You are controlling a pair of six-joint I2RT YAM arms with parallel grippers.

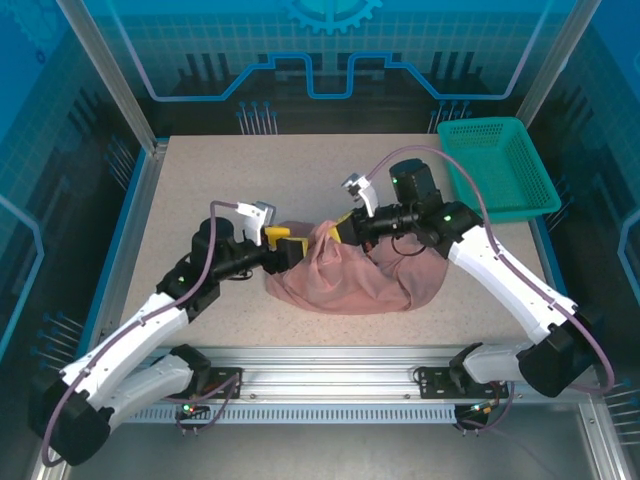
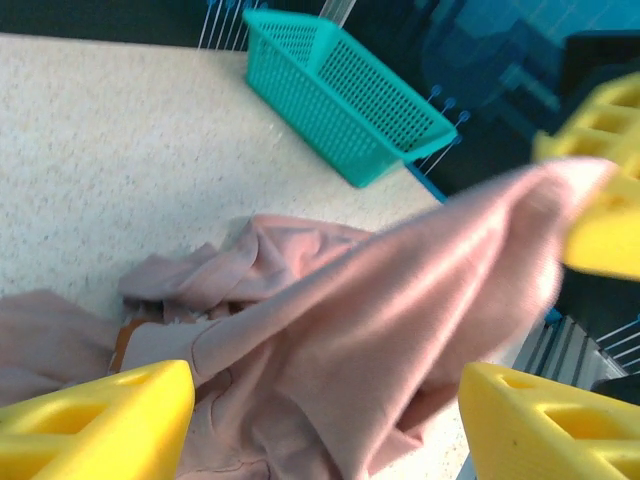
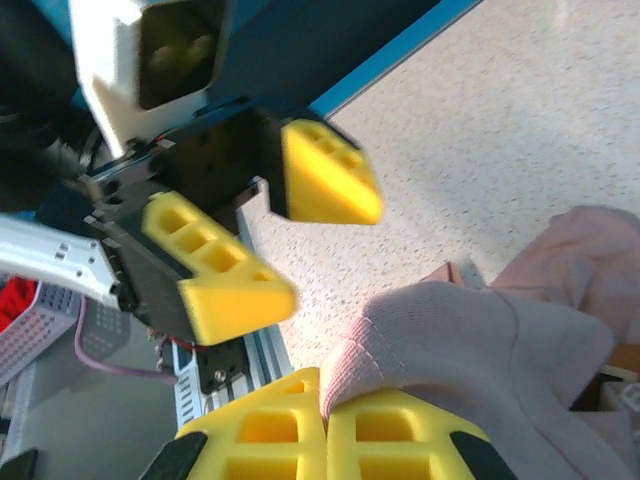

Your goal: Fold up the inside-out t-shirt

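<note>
the right hand (image 3: 325,400) is pinched tight on a fold of the inside-out t-shirt (image 1: 350,280), holding that edge raised at the heap's 12 o'clock. the left hand (image 1: 285,245), just beside the heap at its 10 o'clock, has its fingers spread and grips nothing. the shirt is dusty pink and crumpled, with one fold drawn taut. it lies mid-bench (image 1: 250,180), toward 6 o'clock. both arms reach in high, hands facing each other.

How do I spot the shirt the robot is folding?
Look at the speckled table. In its middle, toward the front edge, lies a crumpled t-shirt. It is soft and pink, unlike the stiff teal basket in the far right corner.
</note>
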